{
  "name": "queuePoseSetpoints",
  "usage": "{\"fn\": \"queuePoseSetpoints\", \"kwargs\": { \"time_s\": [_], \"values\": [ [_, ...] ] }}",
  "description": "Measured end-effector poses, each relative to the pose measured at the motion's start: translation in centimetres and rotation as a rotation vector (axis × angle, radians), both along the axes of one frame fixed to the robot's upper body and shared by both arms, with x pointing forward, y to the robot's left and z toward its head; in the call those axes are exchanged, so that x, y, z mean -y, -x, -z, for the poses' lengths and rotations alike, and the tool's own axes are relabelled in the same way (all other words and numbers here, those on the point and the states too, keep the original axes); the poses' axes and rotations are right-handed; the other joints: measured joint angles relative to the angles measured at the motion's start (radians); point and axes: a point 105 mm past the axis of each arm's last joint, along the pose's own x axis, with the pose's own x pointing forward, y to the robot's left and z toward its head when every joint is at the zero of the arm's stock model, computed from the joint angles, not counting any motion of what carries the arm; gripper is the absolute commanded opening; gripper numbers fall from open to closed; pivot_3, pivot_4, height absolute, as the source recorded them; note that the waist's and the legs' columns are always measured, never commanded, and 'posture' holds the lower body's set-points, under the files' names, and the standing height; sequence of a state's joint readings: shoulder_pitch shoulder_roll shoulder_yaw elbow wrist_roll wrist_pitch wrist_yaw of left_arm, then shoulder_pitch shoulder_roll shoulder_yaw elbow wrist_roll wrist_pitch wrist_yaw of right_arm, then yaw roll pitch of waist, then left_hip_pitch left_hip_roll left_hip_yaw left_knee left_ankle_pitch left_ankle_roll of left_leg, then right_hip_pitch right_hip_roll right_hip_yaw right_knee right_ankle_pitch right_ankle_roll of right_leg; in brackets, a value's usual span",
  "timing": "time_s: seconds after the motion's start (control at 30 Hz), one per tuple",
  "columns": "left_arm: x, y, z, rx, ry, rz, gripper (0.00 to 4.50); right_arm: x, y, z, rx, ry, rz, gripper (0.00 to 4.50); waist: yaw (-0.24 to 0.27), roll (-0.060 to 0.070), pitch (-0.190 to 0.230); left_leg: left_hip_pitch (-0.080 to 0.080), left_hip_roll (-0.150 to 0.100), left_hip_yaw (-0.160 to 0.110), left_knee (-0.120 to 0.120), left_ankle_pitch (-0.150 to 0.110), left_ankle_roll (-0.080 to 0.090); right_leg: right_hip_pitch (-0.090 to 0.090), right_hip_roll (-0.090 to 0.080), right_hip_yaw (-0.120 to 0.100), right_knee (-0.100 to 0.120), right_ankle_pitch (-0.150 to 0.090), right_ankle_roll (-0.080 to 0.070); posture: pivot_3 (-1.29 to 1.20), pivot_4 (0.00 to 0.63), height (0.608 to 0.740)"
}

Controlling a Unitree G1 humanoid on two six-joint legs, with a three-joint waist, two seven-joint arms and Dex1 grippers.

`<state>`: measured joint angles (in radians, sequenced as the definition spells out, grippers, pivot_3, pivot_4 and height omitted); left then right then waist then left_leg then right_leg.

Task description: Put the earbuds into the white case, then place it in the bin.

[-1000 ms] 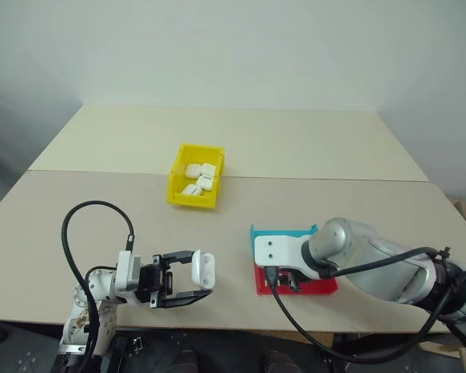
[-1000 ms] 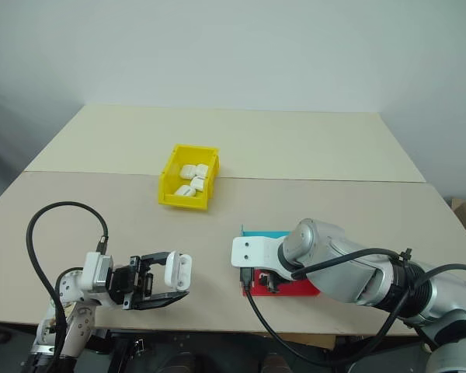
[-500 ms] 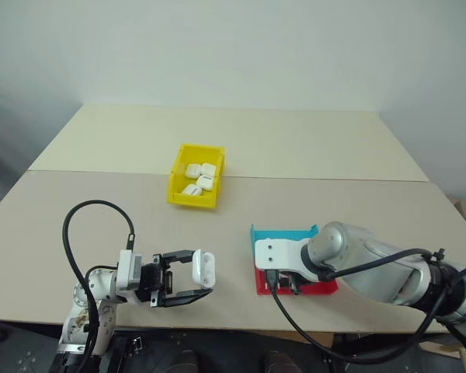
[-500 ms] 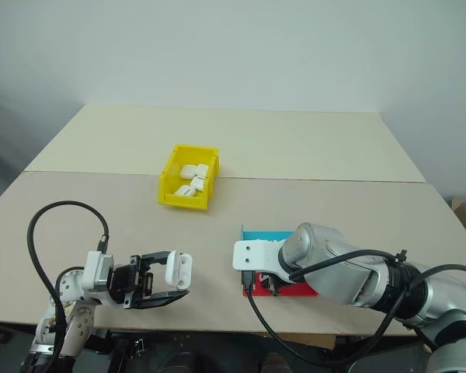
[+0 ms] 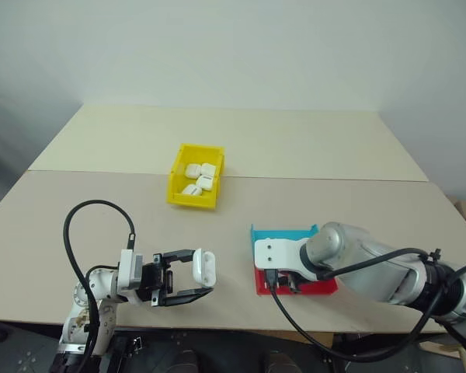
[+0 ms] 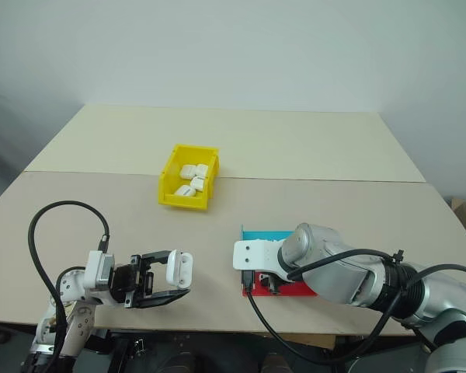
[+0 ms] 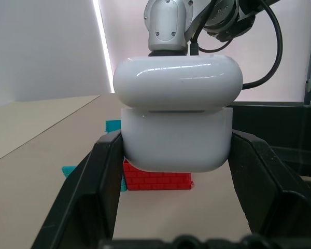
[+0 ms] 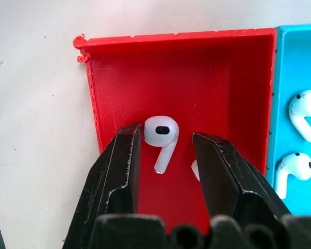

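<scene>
The left tool [image 5: 203,280] is pinching the white case [image 5: 203,267] above the counter [image 5: 295,155] while the right tool [image 8: 166,155], spread around an earbud [image 8: 161,136] in the red tray [image 8: 114,67] at four o'clock of the bin [image 5: 195,185], is risking flicking it aside if one finger lands first.

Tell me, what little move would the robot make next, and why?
Probably closing the right gripper on the earbud in the red tray: the open fingers already stand on either side of it. The left gripper holds the white case, its lid slightly raised, ready to receive it.
</scene>
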<state>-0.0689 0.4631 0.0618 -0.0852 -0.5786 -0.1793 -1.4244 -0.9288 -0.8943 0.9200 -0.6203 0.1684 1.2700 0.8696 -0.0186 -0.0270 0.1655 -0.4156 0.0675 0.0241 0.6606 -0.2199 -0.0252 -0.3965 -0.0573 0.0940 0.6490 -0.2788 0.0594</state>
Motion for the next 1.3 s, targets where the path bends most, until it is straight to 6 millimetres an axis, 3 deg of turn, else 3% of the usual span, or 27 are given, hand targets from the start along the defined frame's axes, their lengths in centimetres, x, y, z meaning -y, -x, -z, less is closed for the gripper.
{"fn": "queuePoseSetpoints", "kwargs": {
  "time_s": [0.07,0.4,0.53,0.87,0.97,1.1,1.17,1.3],
  "values": [
    [0.0,0.0,0.0,0.001,-0.004,-0.001,2.77,0.0,0.1,0.1,-0.003,0.001,-0.004,1.37,0.0,0.0,0.0,0.0,0.0,0.0,0.0,0.0,0.0,0.0,0.0,0.0,0.0,0.0,0.0,0.0,0.15,0.74],
    [0.0,0.0,0.0,0.015,-0.008,-0.002,2.77,-0.2,-0.1,0.1,0.02,0.003,-0.029,1.37,0.0,0.0,0.0,0.0,0.0,0.0,0.0,0.0,0.0,0.0,0.0,0.0,0.0,0.0,0.0,0.0,0.15,0.74],
    [0.0,0.1,0.0,0.021,-0.008,-0.003,2.77,-0.2,-0.1,0.1,0.021,0.003,-0.036,0.67,0.0,0.0,0.0,0.0,0.0,0.0,0.0,0.0,0.0,0.0,0.0,0.0,0.0,0.0,0.0,0.0,0.15,0.74],
    [0.2,0.0,-0.4,0.017,0.006,-0.003,2.77,0.0,0.4,-0.2,0.011,-0.018,-0.03,0.67,0.001,0.0,0.0,-0.001,0.0,0.0,0.0,0.0,0.0,-0.001,0.0,0.0,0.0,0.0,0.0,0.0,0.15,0.74],
    [0.6,0.2,-1.6,0.024,0.043,0.021,2.77,0.2,0.6,-2.8,0.03,-0.108,-0.008,0.67,0.004,0.0,0.0,-0.006,0.0,0.0,0.0,0.0,0.0,-0.005,0.0,0.0,0.0,0.0,0.0,0.0,0.15,0.74],
    [2.0,0.3,-4.6,0.051,0.129,0.069,2.77,1.3,0.1,-9.3,0.144,-0.323,0.059,0.67,0.008,0.0,0.0,-0.006,0.0,-0.001,0.0,0.0,0.0,-0.005,0.0,-0.001,-0.001,0.0,0.0,0.0,0.15,0.74],
    [2.4,0.3,-5.4,0.056,0.153,0.085,2.77,2.0,0.1,-11.4,0.188,-0.417,0.079,0.67,0.007,0.0,0.0,-0.007,0.0,-0.001,0.0,0.0,0.0,-0.005,0.0,-0.001,-0.001,0.0,0.0,0.0,0.15,0.74],
    [3.2,0.1,-6.4,0.031,0.205,0.122,2.77,2.4,0.3,-14.1,0.264,-0.636,0.054,0.67,0.004,0.0,0.0,-0.007,0.0,-0.001,0.0,0.0,0.0,-0.005,0.001,0.0,-0.001,0.0,0.0,0.0,0.15,0.74]
  ]
}}
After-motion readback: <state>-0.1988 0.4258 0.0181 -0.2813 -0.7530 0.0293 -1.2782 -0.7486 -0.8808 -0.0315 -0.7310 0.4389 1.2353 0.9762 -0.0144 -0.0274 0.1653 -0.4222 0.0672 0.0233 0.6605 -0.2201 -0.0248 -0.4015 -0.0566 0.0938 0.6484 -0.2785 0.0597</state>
